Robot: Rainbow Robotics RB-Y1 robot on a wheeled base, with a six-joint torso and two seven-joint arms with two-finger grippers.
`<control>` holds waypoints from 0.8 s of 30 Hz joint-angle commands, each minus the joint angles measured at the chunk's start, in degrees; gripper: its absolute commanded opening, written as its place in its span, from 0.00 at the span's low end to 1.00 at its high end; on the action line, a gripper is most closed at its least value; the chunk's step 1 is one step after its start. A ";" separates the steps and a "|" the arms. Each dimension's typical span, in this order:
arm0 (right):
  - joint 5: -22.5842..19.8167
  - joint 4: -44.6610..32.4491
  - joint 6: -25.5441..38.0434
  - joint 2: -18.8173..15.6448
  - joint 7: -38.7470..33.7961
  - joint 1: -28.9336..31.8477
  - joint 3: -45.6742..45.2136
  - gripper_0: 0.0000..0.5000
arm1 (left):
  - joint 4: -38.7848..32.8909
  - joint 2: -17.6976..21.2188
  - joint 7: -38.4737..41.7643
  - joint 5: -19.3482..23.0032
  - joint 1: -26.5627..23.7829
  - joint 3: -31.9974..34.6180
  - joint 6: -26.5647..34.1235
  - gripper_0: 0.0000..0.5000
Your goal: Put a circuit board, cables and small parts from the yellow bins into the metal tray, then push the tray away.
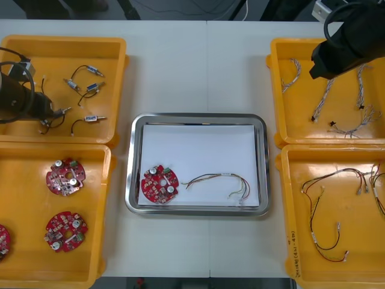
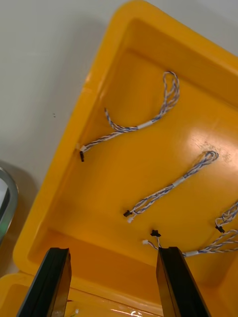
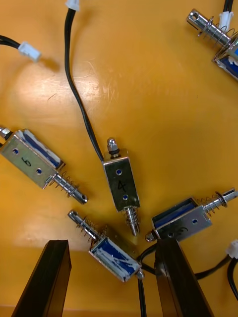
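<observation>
Two things lie in the metal tray [image 1: 198, 210] in the front view: a red circuit board [image 1: 160, 184] and a red and yellow cable [image 1: 219, 182], well apart from the left arm [image 1: 18, 99] and right arm [image 1: 349, 36]. In the right wrist view the right gripper [image 2: 114, 282] hangs, fingers apart, over a yellow bin [image 2: 64, 198], with blue and white cables [image 2: 171, 185] just beyond its fingertips. In the left wrist view the left gripper [image 3: 111, 277] has its fingers apart, with small metal parts [image 3: 121, 185] between them and just ahead
</observation>
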 commanded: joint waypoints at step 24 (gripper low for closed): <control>8.90 17.06 0.20 -1.84 -11.67 -6.96 -9.44 1.00 | 0.75 0.21 -9.30 1.35 -0.50 -0.35 1.79 1.00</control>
